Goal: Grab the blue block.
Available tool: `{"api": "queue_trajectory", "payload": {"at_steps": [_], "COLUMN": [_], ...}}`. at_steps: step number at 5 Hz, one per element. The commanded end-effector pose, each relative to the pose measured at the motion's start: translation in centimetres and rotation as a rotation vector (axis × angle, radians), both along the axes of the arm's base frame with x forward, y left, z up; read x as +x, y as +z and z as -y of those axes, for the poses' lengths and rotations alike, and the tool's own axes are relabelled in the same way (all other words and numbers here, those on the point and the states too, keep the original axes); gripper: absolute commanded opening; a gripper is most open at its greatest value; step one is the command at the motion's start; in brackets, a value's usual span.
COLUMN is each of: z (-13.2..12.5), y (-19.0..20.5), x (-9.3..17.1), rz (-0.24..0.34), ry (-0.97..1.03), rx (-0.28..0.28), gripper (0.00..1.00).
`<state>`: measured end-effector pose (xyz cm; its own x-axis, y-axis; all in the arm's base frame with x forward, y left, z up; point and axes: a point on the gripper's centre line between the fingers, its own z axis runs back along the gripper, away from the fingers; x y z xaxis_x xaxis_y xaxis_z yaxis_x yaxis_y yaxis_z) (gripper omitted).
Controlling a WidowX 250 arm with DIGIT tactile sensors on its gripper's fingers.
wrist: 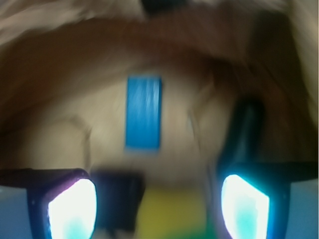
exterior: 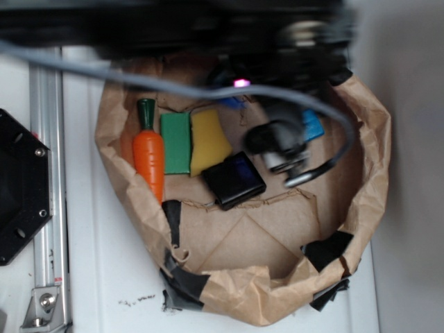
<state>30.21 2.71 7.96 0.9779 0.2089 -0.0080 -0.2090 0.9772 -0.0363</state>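
The blue block lies flat on the brown paper, standing lengthwise ahead of my gripper in the blurred wrist view. Both fingers glow at the bottom corners, wide apart, with nothing held between them. The gripper is open and short of the block, not touching it. In the exterior view the gripper hangs over the right half of the paper bowl. Only a corner of the blue block shows beside it; the arm hides the rest.
A crumpled brown paper rim rings everything. Left of the gripper lie a black square block, a yellow block, a green block and a toy carrot. A grey cable crosses overhead.
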Motion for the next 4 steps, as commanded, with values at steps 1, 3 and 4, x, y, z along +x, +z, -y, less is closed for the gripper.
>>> {"api": "queue_trajectory", "payload": {"at_steps": [1,3,4], "z": [1.7,4.1,3.8], "y": [-7.6,-9.8,-6.1], "x": [2.7,0.2,-1.1], "rz": [-0.109,-0.161,-0.084], "ry": [-0.077,-0.086,-0.145], "rx": [0.005,0.024,0.062], "gripper": [1.0,0.0,0.0]}}
